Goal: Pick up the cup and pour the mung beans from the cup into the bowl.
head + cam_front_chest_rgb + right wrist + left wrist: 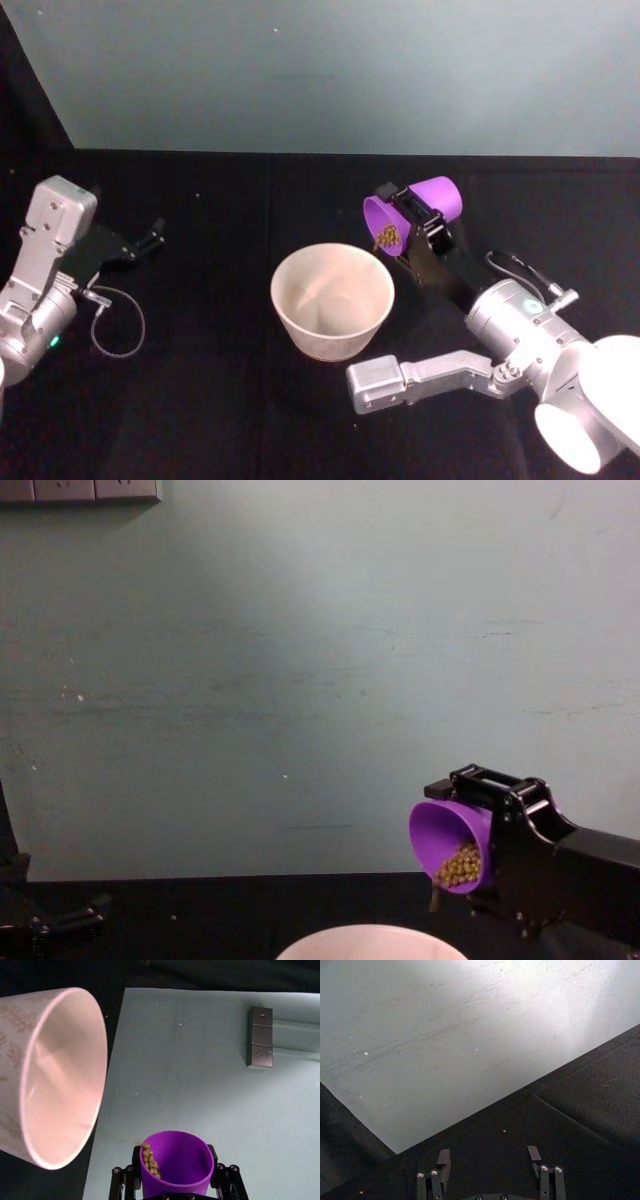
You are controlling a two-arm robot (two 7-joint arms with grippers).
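Pour step: right gripper (425, 222) pinches the tipped cup (420, 205) over the bowl (330, 335) rim, beans (387, 238) at its lip, so I think it needs more tilt next; left gripper (489, 1152) parked, fingers spread.

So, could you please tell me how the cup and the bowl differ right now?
The cup is small and purple; the bowl is far wider and pale. The cup is tipped sideways, held aloft in the right gripper; the bowl stands upright on the table. The cup has mung beans at its lip; the bowl looks empty. Both are round and handleless. The left gripper rests open at the left.
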